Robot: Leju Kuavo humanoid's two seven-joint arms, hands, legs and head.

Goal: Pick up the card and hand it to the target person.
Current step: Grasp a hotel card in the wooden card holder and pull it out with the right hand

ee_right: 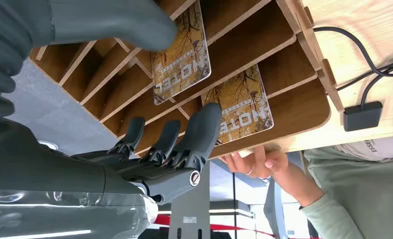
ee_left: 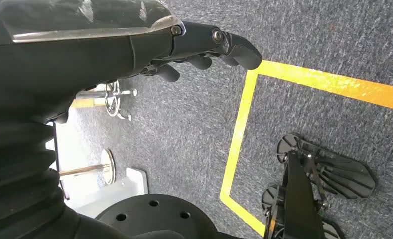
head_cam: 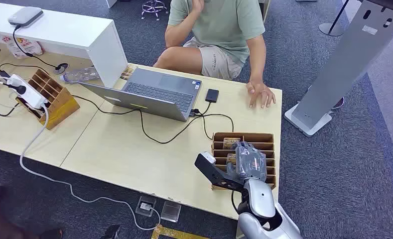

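Card: I saw the nearer hotel card (ee_right: pixel 180 55) standing in a slot of the wooden rack (ee_right: pixel 304 40), a second card (ee_right: pixel 244 107) one slot over.
Right hand: my right hand (ee_right: pixel 149 99) hovered over the rack, fingers spread, thumb by the card, gripping nothing.
Progress: I judged pickup not yet done, handover to the person (head_cam: pixel 219 30) left.
Left hand: my left hand (ee_left: pixel 184 45) hung over carpet, fingers curled in, holding nothing.
Unclear: whether the thumb touched the card I could not tell.

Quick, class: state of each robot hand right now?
Left hand: fingers curled in, holding nothing.
Right hand: fingers apart over the wooden card rack, holding nothing yet.
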